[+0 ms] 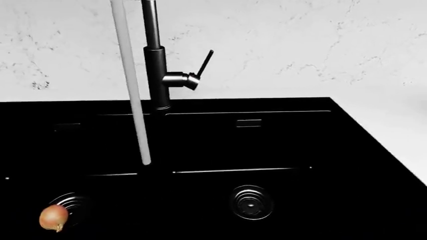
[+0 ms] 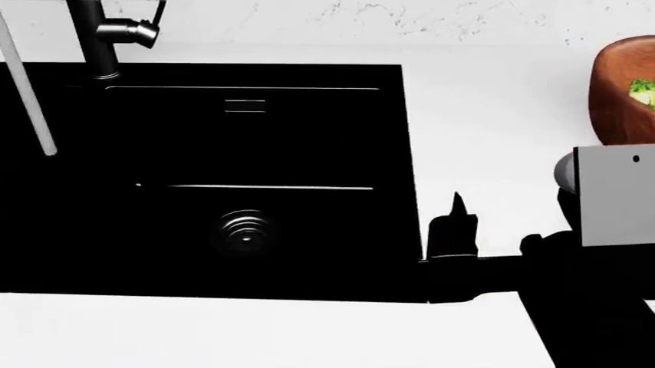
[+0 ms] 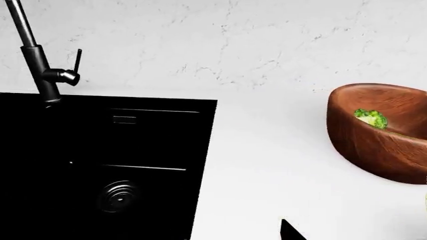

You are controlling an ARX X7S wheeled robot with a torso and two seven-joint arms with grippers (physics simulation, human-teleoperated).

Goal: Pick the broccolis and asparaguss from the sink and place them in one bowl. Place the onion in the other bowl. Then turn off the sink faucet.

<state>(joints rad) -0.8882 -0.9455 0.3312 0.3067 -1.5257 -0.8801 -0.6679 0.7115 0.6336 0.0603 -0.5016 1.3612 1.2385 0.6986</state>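
The onion lies by the left drain of the black sink, seen only in the left wrist view. Water runs from the black sink faucet, whose lever is tilted up. One broccoli sits inside the brown wooden bowl on the counter at the right. My right gripper hovers at the sink's right rim. One fingertip shows far off centre with bare counter beside it, so it is open and holds nothing. The asparaguss, the white bowl and my left gripper are out of view.
The right basin shows only a ribbed drain. White counter lies between the sink and the wooden bowl. A marbled wall rises behind. My right arm's grey link stands just in front of the bowl.
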